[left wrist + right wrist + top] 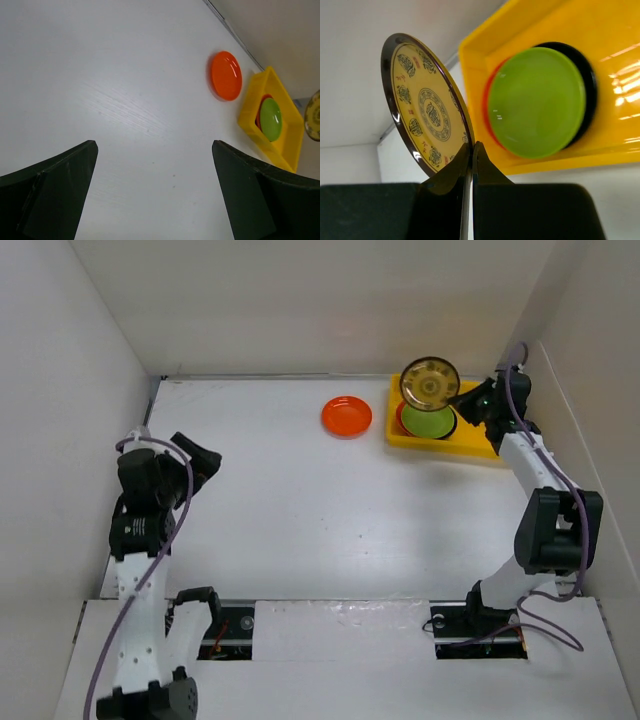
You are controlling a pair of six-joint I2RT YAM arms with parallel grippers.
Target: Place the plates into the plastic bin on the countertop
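Brown-and-gold plate (427, 107) rim pinched in right fingers (447, 182), tilted over bin (620, 30) edge; left fingers (55, 192) spread above countertop (125, 100).

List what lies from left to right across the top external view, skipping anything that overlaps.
left pincer, open → orange plate → brown-and-gold plate → right pincer, shut on that plate's edge.

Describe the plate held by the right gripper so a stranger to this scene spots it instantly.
Look to the yellow bin at the far right of the countertop. Above its left end the right gripper pinches a patterned plate by its rim, tilted on edge. Unlike the plain lime green plate and orange plate nearby, it carries dark motifs on gold inside a dark rim.
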